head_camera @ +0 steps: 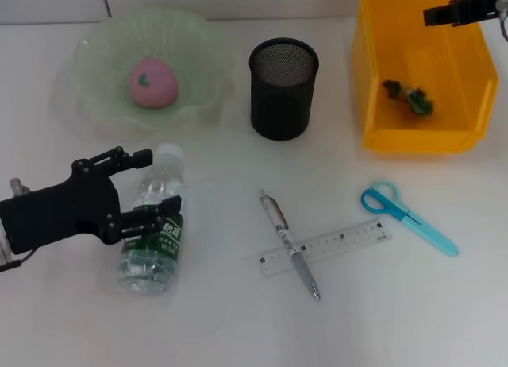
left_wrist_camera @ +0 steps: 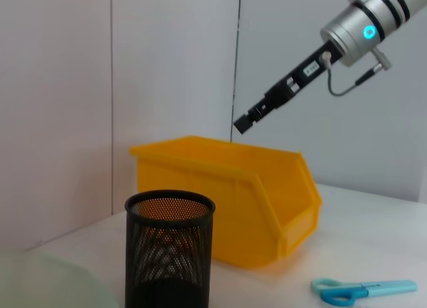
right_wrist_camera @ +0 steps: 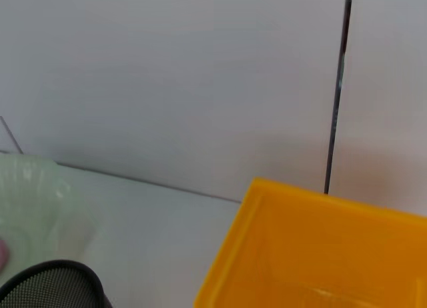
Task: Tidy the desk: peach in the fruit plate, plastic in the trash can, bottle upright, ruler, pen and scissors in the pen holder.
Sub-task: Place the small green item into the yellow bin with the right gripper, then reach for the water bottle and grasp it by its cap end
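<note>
Head view shows your left gripper spread open above the lying bottle, well short of the pen holder, so it could roll; left wrist view shows the right gripper above the trash can, fingers unreadable.

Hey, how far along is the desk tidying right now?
Done: peach sits in the fruit plate, plastic lies in the yellow bin. In hand: left gripper is above the lying bottle. Left: pen, ruler and scissors lie outside the pen holder. Right gripper hangs above the bin.
</note>
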You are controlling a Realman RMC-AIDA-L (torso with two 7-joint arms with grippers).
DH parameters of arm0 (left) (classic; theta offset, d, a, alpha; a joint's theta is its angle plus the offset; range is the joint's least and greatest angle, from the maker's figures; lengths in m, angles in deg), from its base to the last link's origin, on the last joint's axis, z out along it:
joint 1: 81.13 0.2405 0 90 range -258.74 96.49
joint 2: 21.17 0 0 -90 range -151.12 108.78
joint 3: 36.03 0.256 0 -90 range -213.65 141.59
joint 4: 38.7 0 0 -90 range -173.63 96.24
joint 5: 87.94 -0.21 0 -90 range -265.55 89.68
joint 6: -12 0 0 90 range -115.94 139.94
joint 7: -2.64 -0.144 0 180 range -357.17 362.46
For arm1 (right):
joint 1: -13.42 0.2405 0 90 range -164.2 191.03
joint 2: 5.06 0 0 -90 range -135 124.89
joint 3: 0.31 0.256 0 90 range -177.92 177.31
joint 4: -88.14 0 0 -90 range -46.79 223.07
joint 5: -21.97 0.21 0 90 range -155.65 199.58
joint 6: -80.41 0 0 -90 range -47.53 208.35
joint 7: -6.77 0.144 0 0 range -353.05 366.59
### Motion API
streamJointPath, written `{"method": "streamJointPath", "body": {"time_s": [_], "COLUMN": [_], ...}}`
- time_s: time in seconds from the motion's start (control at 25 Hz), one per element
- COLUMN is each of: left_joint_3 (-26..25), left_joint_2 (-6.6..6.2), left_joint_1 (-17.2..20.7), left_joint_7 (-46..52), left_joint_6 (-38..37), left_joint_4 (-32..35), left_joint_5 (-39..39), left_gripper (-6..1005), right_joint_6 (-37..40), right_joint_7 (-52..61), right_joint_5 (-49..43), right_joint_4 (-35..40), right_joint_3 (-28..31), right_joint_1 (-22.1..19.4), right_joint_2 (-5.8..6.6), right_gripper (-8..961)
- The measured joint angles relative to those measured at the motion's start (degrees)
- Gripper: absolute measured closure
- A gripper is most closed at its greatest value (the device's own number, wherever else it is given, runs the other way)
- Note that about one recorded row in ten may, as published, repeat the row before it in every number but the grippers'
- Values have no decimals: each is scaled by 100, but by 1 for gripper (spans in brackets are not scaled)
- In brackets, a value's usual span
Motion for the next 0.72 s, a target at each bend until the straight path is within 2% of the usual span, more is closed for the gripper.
{"method": "streamJointPath", "body": {"time_s": [0.16, 0.28, 0.32, 0.36, 0.4, 0.44, 0.56, 0.6, 0.64, 0.72], "left_joint_3": [-56, -62, -62, -63, -61, -61, -62, -4, -4, 411], "left_joint_2": [7, 35, 35, 59, 77, 68, 67, 60, 60, 99], "left_joint_1": [-37, -27, -27, 29, 110, 187, 190, 290, 290, 535], "left_joint_7": [159, 562, 562, 853, 1224, 1661, 1704, 2562, 2562, 3478], "left_joint_6": [-24, -136, -136, -208, -257, -285, -288, -326, -326, -73], "left_joint_4": [39, 359, 359, 619, 907, 1178, 1194, 1823, 1823, 2801], "left_joint_5": [4, 55, 55, 175, 392, 706, 723, 832, 832, 787], "left_gripper": [148, 149, 149, 149, 150, 150, 150, 151, 151, 151], "right_joint_6": [-28, -30, -96, -127, -239, -312, -225, -64, 140, 461], "right_joint_7": [-109, -230, -481, -582, -974, -1346, -2994, -3542, -4181, -4987], "right_joint_5": [22, 345, 831, 1039, 1656, 2175, 4077, 4534, 4980, 5434], "right_joint_4": [73, 565, 918, 1034, 1236, 1347, 1278, 1134, 916, 436], "right_joint_3": [4, -99, -270, -331, -501, -625, -862, -911, -961, -1013], "right_joint_1": [-78, -412, -764, -894, -1245, -1522, -2312, -2489, -2686, -2914], "right_joint_2": [-25, -60, -67, -68, -67, -66, -64, -66, -68, -69], "right_gripper": [610, 549, 469, 390, 310, 281, 193, 164, 165, 166]}}
